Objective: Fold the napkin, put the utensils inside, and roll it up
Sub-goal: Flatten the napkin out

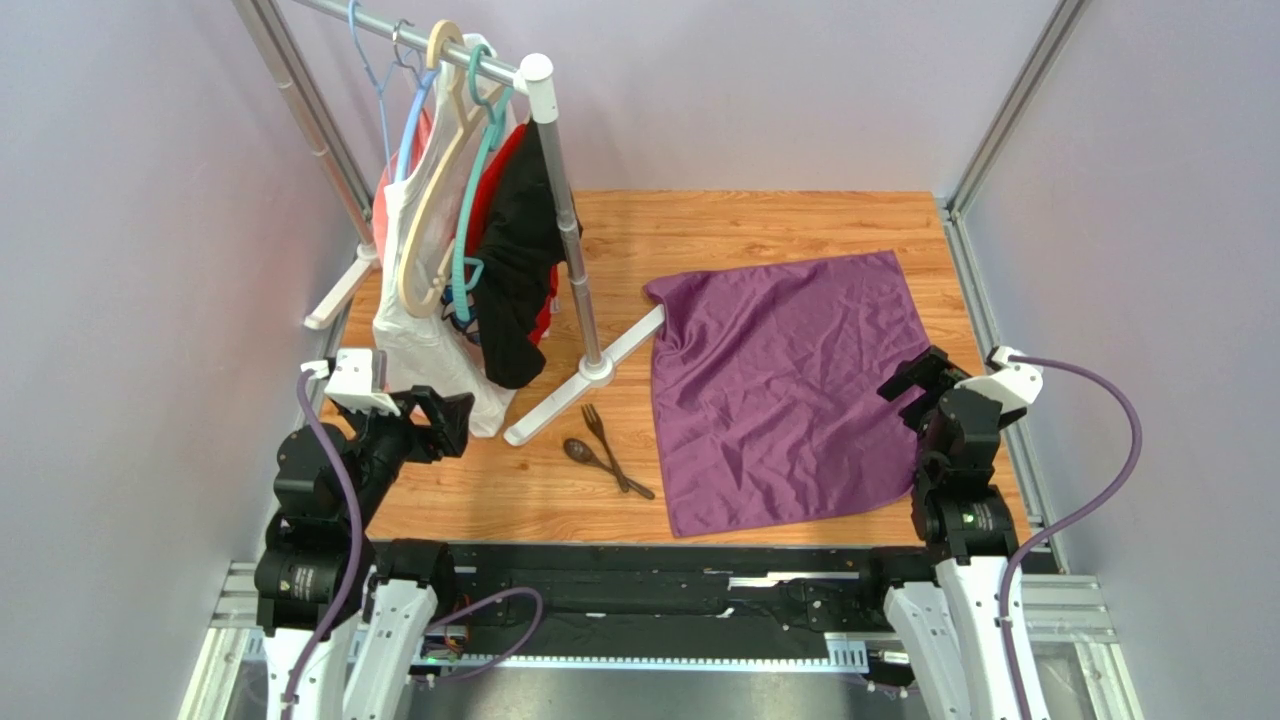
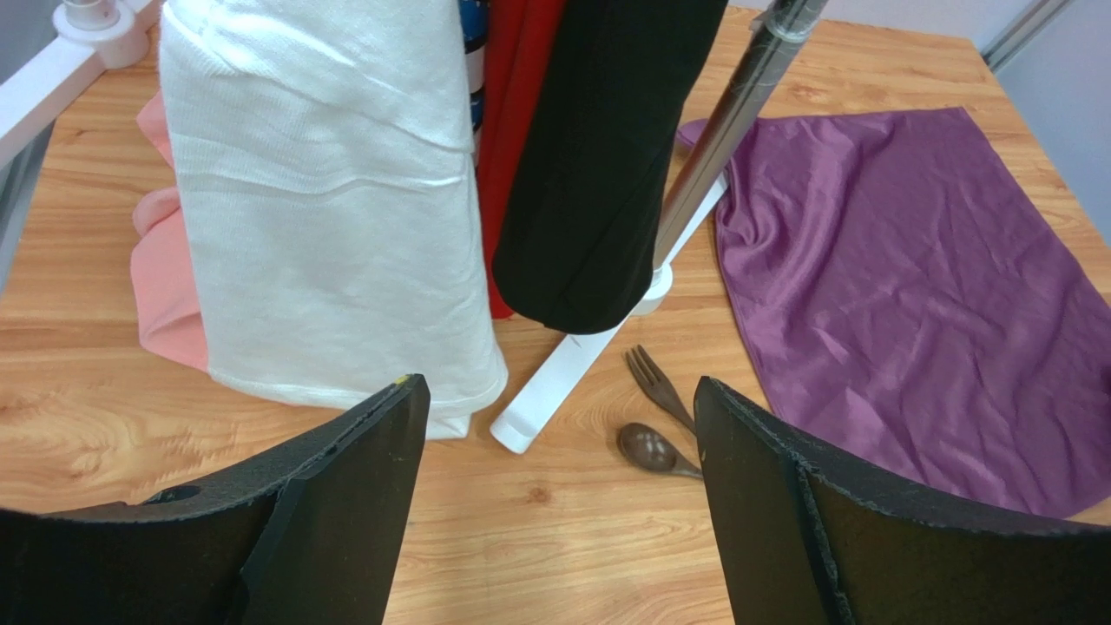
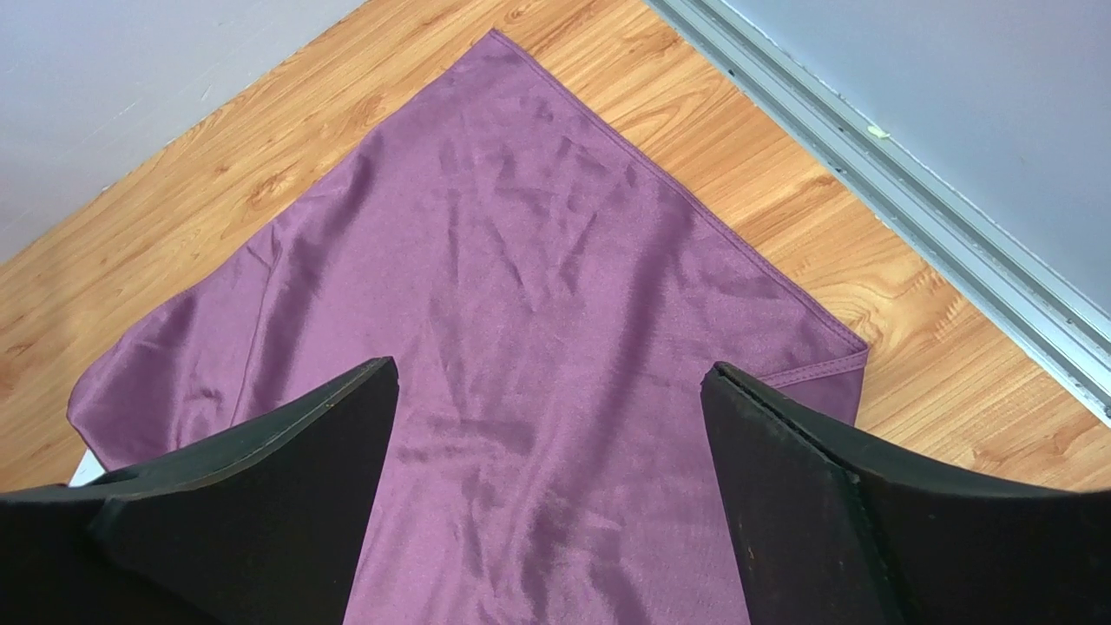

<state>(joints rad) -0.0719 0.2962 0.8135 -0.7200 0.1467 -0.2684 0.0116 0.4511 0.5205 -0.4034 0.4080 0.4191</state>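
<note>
Nothing done yet. Napkin (image 1: 781,383) lies unfolded, flat and wrinkled at 3 o'clock on the table (image 1: 721,218). Fork (image 1: 600,426) and spoon (image 1: 580,449) touch on bare wood at its 8 o'clock. Left gripper (image 2: 558,430) and right gripper (image 3: 548,391): fingers spread, empty. Fold, load and roll all pending.

Premises: a robotics laboratory test cell, not a domestic room.

Grounds:
- A wood-grain desk (image 1: 781,225) is boxed in on three sides by plain pale wall panels (image 1: 781,90), which are held in bare aluminium uprights (image 1: 1004,105).
- A metal mounting frame (image 1: 661,593) runs along the near edge of the desk. The left arm (image 1: 323,480) and the right arm (image 1: 962,465) are bolted to it side by side.
- An exposed cable hose (image 1: 1104,450) loops from each wrist down to the frame.
- Household items, a small garment rack (image 1: 564,225) and a purple napkin (image 1: 781,383), stand on the desk among this equipment.
</note>
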